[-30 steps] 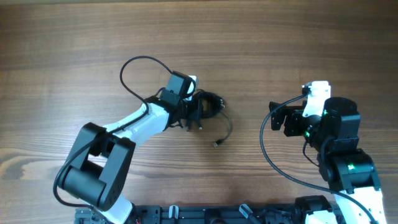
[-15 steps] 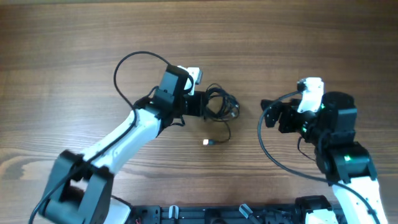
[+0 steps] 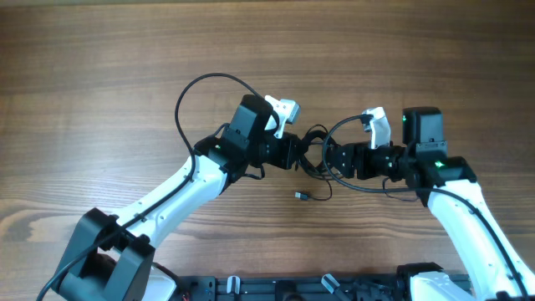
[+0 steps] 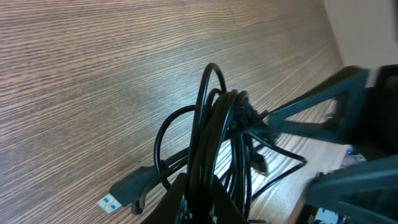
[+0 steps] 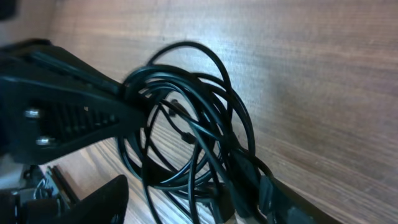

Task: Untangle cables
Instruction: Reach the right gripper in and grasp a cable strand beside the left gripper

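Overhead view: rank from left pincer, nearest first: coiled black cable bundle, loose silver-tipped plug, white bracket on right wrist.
1. Coiled black cable bundle: gripped in the left pincer.
2. Loose silver-tipped plug: just below it in frame.
3. White bracket on right wrist: farther right.

cables (image 3: 313, 142) between left gripper (image 3: 292, 153) on their left, right gripper (image 3: 333, 158) on their right; plug end (image 3: 300, 196) just in front

The left gripper (image 3: 294, 154) and right gripper (image 3: 333, 159) stand tip to tip at mid-table with the cables (image 3: 313, 144) bunched between them, so nothing passes there. A loose plug (image 3: 301, 196) lies just near of them. The left arm's wire loop (image 3: 194, 92) arches far-left. The table (image 3: 435, 50) lies open along its far strip and both sides.
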Controlling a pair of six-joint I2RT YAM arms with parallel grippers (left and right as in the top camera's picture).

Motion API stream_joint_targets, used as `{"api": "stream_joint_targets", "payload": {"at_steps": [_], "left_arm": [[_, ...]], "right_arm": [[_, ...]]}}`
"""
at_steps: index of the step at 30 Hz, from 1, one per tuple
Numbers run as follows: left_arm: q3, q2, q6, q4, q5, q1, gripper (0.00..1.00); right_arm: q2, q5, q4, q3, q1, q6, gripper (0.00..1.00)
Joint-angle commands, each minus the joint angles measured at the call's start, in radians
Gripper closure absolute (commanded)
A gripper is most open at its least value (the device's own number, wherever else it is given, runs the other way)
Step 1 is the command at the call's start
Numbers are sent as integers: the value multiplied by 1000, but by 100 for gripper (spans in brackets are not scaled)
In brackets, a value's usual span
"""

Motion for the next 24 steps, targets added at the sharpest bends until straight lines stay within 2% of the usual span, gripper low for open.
{"api": "stream_joint_targets", "payload": {"at_steps": [1,4,8,11,12,14,16,17,18,21,22,24], "left_arm": [[9,-13,-18,10,43,0,90],[9,-21,-18,10,43,2,90],[9,-40,-18,10,43,2,90],[9,-53,-18,5,42,5,90],[9,-53,-17,-9,38,13,91],[9,-53,-17,-69,13,45,96],[9,-53,-18,-134,3,92,96],[9,-53,-18,-153,8,111,96],[9,-53,-18,-166,16,128,96],[9,-53,-18,-161,98,156,96],[9,-53,-18,-151,128,155,96],[9,-53,-17,-141,155,146,96]], "right_arm": [[43,-5,-2,18,1,-29,46],[75,135,-23,18,0,-25,76],[99,199,-27,11,0,-26,79],[101,253,-27,7,0,-22,96],[101,341,-31,7,0,40,96],[101,642,-83,7,0,284,96],[101,874,-163,7,0,497,96],[102,904,-180,7,0,526,96],[101,922,-193,7,0,545,88],[101,864,-173,7,0,546,41],[101,812,-150,7,0,528,29],[101,658,-87,7,0,391,23]]}}
